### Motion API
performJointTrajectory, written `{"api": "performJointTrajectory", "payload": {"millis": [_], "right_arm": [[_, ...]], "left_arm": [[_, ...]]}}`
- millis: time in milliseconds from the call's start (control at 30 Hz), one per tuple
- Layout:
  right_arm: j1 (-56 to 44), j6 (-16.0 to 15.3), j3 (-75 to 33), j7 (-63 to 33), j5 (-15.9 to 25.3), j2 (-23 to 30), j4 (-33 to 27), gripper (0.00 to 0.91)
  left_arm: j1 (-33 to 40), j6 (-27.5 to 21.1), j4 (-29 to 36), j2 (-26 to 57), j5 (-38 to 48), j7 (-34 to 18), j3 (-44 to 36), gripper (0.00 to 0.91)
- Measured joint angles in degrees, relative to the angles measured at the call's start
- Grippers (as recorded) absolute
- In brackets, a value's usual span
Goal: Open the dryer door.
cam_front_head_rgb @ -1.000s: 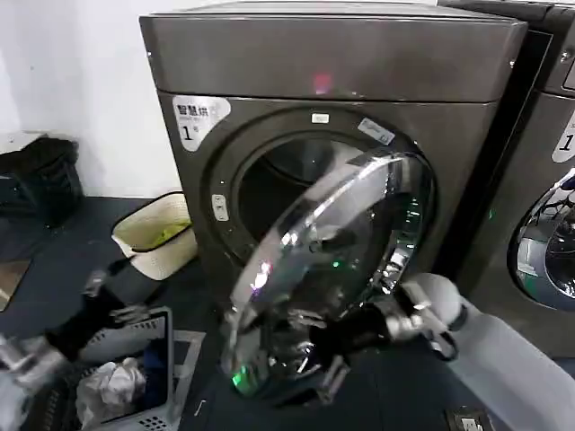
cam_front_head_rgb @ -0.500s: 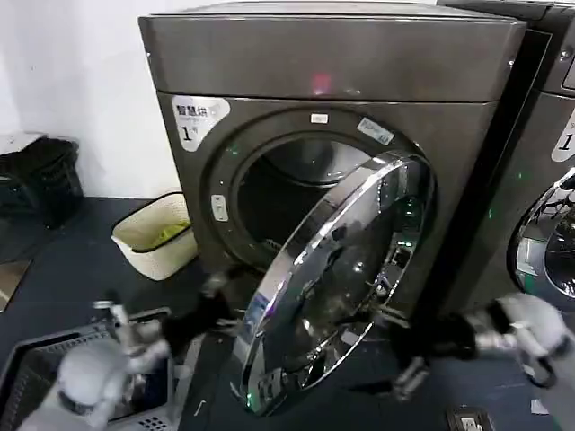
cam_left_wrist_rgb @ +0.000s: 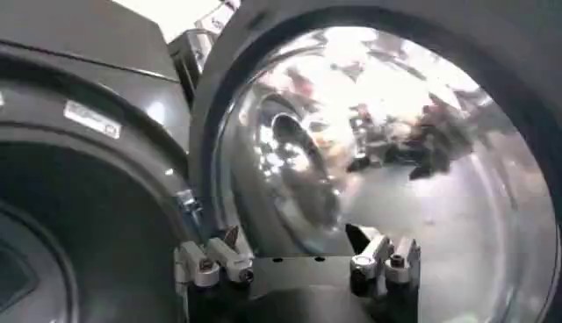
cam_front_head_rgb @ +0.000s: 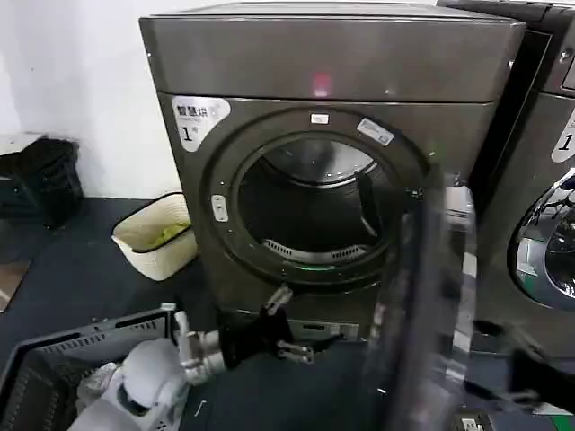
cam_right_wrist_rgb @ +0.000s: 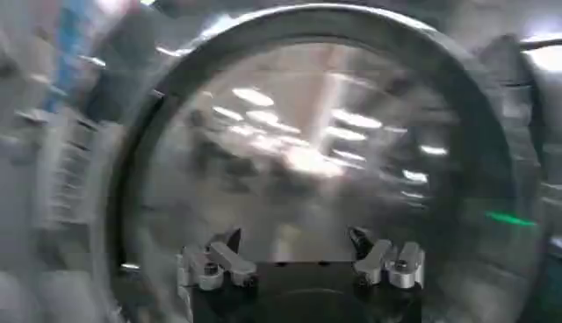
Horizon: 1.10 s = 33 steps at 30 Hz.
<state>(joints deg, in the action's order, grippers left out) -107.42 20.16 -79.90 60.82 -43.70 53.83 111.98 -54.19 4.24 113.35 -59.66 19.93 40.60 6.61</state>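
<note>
Dark blue-grey flooring (cam_front_head_rgb: 72,260) runs from a white wall (cam_front_head_rgb: 72,90) to the foot of two front-loading machines standing side by side. One dryer (cam_front_head_rgb: 323,63), bronze-grey with a white "1" sticker (cam_front_head_rgb: 199,117) at its upper front corner and one small pink light (cam_front_head_rgb: 321,85), occupies the centre of the head view; one neighbouring machine (cam_front_head_rgb: 548,180) is seen only in part at the right edge, its own chrome-rimmed door (cam_front_head_rgb: 544,247) closed.

One dryer door (cam_front_head_rgb: 431,305) stands swung wide on its right-hand hinge, nearly edge-on to the head camera and blurred; the round drum opening (cam_front_head_rgb: 314,211) is fully exposed. From the left wrist view the door (cam_left_wrist_rgb: 378,149) shows its dark rim and mirror-like centre beside the drum opening (cam_left_wrist_rgb: 70,228).

Two grippers are recorded. The left gripper (cam_front_head_rgb: 292,328) sits low in front of the dryer, below the drum opening and to the left of the open door; its fingers are spread apart and hold nothing, as its wrist view confirms (cam_left_wrist_rgb: 299,254). The right gripper (cam_right_wrist_rgb: 299,254) faces the door's round face (cam_right_wrist_rgb: 325,167) with its fingers likewise spread and nothing between them; in the head view only a dark part of that arm shows low behind the door.

On the floor to the left: one cream basket (cam_front_head_rgb: 154,235), one grey crate (cam_front_head_rgb: 63,359) near the left arm, and one black bin (cam_front_head_rgb: 40,184) by the wall
</note>
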Motion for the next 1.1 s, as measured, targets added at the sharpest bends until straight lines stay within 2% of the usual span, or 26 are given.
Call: {"api": "performJointTrajectory", "payload": {"millis": [133,333,500,633,767,1000,1100], "right_arm": [[-5.59,3.19,-7.23,-9.69,5.10,8.91,0.58,0.907],[-7.69,0.19,-15.14,-30.40,16.01,22.36,1.27,0.907],[-6.15,-5.06,-21.71,-46.83,21.84,30.63,0.13,0.907],[-3.03,-14.07,-27.88,-59.25,23.86,35.40,-0.15,0.907],[0.25,-21.63,-34.24,-64.95,25.72,38.42,-0.96,0.907],[3.51,-26.48,-42.07,-71.22,31.33,38.39,-3.79,0.907],[3.93,-27.32,-44.40,-72.98,33.13,38.39,-4.92,0.907]], "left_arm": [[2.67,0.25,-2.29,-1.88,-0.32,-0.61,-4.74,0.907],[8.47,0.30,-6.73,-5.34,-1.33,-2.60,-12.01,0.907],[13.83,0.44,-11.24,-8.86,-2.78,-5.58,-17.64,0.907],[17.61,0.54,-14.89,-12.03,-4.02,-7.50,-21.88,0.907],[20.79,0.33,-18.21,-15.45,-4.81,-8.60,-25.26,0.907],[26.01,0.00,-23.39,-21.38,-6.21,-10.38,-31.04,0.907],[28.16,-0.23,-25.64,-23.62,-6.83,-11.18,-32.88,0.907]]}}
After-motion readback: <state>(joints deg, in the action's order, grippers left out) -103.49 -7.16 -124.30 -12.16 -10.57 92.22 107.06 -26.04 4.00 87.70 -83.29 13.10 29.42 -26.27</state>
